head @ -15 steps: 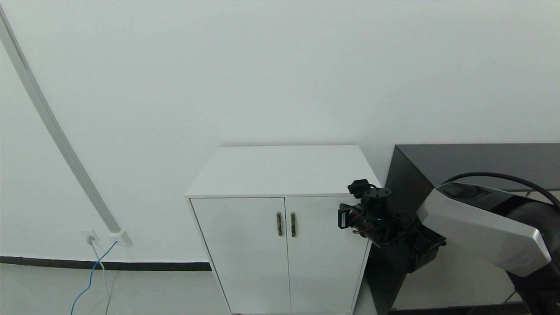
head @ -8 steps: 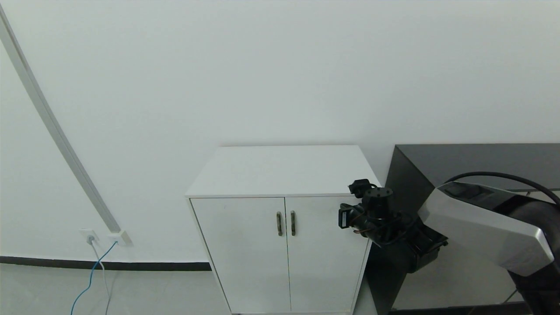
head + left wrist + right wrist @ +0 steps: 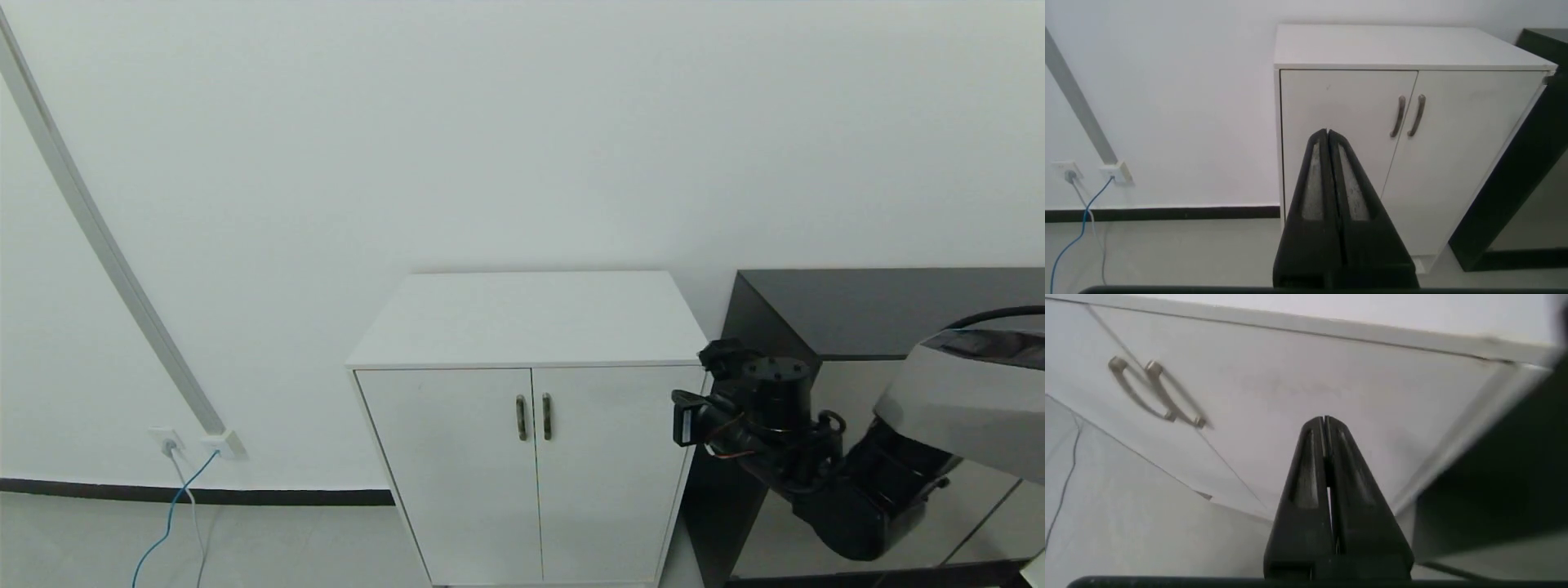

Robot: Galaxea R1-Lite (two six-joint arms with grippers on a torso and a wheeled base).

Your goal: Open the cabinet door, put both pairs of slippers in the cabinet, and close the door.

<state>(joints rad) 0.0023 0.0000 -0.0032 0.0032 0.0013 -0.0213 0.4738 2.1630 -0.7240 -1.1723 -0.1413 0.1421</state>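
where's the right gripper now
The right gripper, jaws shut, hangs on the robot's right in the head view, by the white cabinet's right edge, facing its closed right door.

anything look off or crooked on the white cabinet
Nothing stands out. The white two-door cabinet stands square against the wall, both doors shut and flush, its two metal handles upright side by side.

A bare, office-like or test room rather than a lived-in home: a plain white wall (image 3: 522, 122), a white two-door cabinet (image 3: 522, 322) against it, a glossy black unit (image 3: 882, 306) just beside, a slanting cable duct (image 3: 98, 237) ending by wall sockets (image 3: 169, 442) with a blue cable (image 3: 170, 513), and dark skirting (image 3: 286, 496).
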